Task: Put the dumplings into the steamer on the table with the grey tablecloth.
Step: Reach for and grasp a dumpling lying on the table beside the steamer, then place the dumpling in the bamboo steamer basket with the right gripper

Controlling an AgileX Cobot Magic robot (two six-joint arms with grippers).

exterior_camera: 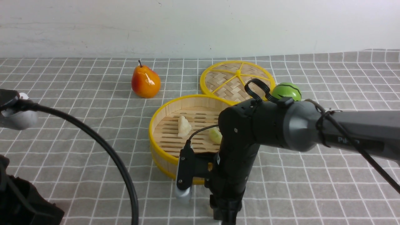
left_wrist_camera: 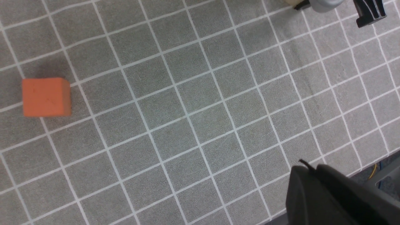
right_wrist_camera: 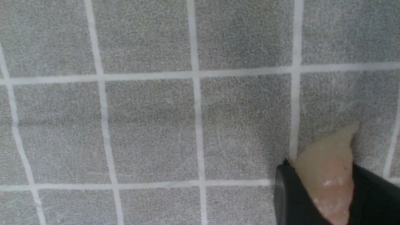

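Note:
The steamer [exterior_camera: 155, 122] stands mid-table on the grey tablecloth [exterior_camera: 78, 131]. The whitish dumpling [exterior_camera: 183, 126] and the pale yellow-green dumpling [exterior_camera: 215, 136] lie on its slatted floor. My right arm reaches down in front of the steamer's near wall. My right gripper [right_wrist_camera: 320, 176] is shut on the pinkish dumpling [right_wrist_camera: 328, 165], very low over the cloth; I cannot tell if it touches. In the front view that dumpling is hidden by the arm. My left gripper [left_wrist_camera: 307, 171] is shut and empty, over bare cloth near the table's front left.
A pear [exterior_camera: 145, 82] stands behind the steamer to the left. The flat woven disc [exterior_camera: 237, 80] and a green striped ball [exterior_camera: 287, 91] lie behind it. An orange block [left_wrist_camera: 46, 97] lies near my left gripper. A black cable [exterior_camera: 103, 147] arcs at front left.

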